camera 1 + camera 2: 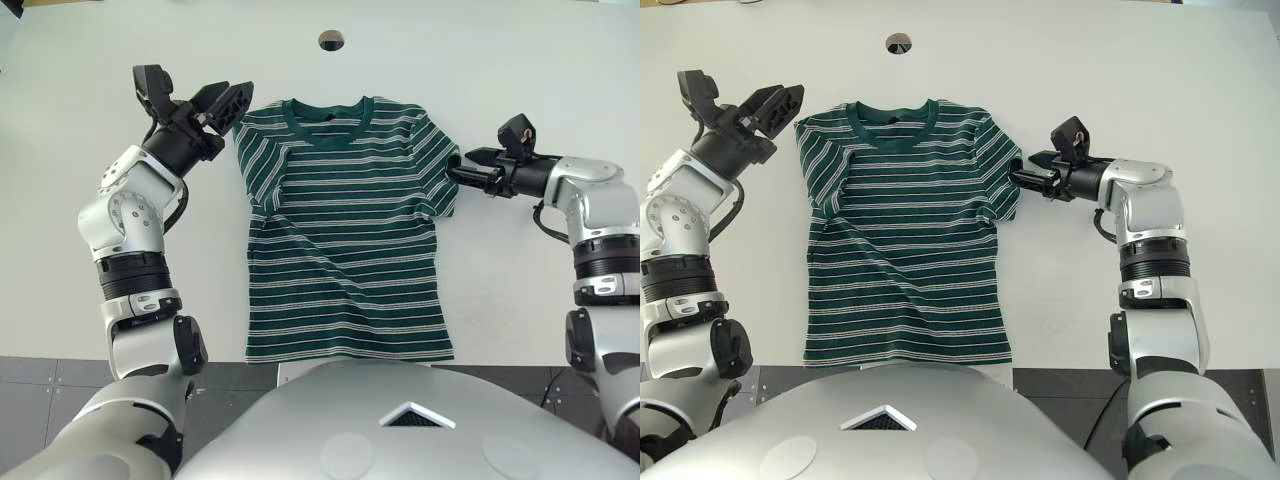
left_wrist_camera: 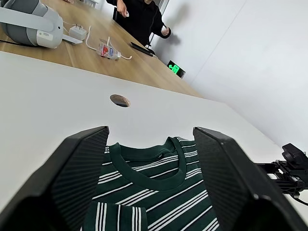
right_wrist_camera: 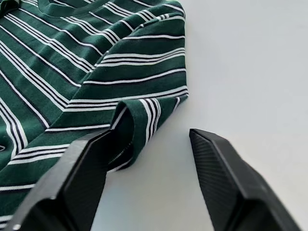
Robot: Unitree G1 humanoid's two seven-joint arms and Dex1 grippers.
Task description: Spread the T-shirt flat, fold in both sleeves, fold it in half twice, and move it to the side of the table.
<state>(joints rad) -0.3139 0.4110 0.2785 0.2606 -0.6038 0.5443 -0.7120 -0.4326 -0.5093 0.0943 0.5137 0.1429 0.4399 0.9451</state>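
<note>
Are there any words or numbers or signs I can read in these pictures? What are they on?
Nothing here can be read clearly.
On the T-shirt: only stripes, no words.
On the green sign in the room behind: it glows, but it is too small to read.
On the small bottle on the wooden table: the label is blurred.
On the grey device: a tiny label, too blurred to read.

We see silver-grey shells on the left arm [image 1: 128,212] and right arm [image 1: 600,200], black ribbed joint collars [image 1: 132,272], looping black wrist cables [image 1: 181,212], and matte-black, finely ribbed gripper fingers [image 2: 79,178].
</note>
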